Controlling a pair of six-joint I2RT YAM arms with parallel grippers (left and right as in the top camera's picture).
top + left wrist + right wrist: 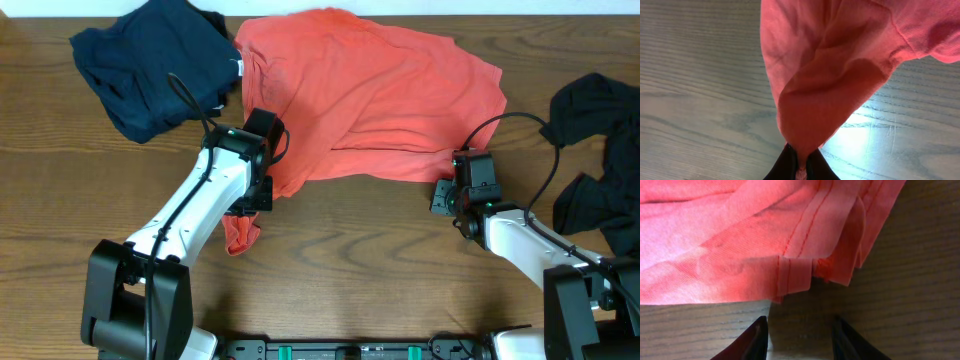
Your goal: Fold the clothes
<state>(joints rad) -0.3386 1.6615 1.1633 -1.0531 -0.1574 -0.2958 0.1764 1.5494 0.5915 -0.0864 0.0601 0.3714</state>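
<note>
Wooden table [350,260] | step, judged: laying red-orange T-shirt [370,95] flat | left gripper [800,167] pinches its corner [805,125] | right gripper [800,332] part-open, empty, hem [805,270] just ahead | next, likely: advance, clamp hem

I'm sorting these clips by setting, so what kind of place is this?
Likely a robotics lab bench, not a home: a left arm and a right arm work at a wooden table, with a red-orange T-shirt, a navy one and black ones lying on it.

One red-orange T-shirt [370,90], one navy T-shirt [145,70], one black heap [600,150], two arms [190,210] [520,235].
</note>
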